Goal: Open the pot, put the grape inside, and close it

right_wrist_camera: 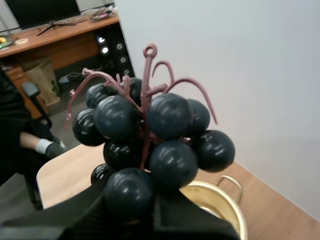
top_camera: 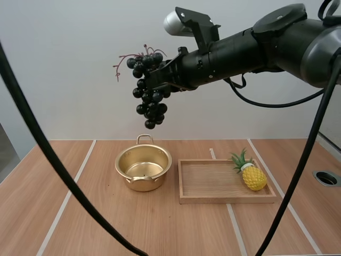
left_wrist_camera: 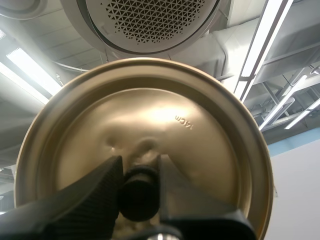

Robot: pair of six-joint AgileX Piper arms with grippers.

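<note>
A gold pot (top_camera: 143, 168) stands open on the table, left of a wooden tray. High above it my right gripper (top_camera: 157, 80) is shut on a bunch of dark grapes (top_camera: 148, 88) that hangs down from it. In the right wrist view the grapes (right_wrist_camera: 150, 145) with their reddish stems sit pinched between my fingers, and the pot's rim (right_wrist_camera: 217, 199) shows just beyond them. In the left wrist view my left gripper (left_wrist_camera: 139, 192) is shut on the black knob (left_wrist_camera: 138, 194) of the gold lid (left_wrist_camera: 145, 140), whose top faces the camera.
The wooden tray (top_camera: 213, 198) lies right of the pot with a toy pineapple (top_camera: 250, 172) at its right end. A round hole (top_camera: 326, 178) is set into the table at the far right. A person's arm (right_wrist_camera: 35, 142) shows beyond the table's edge.
</note>
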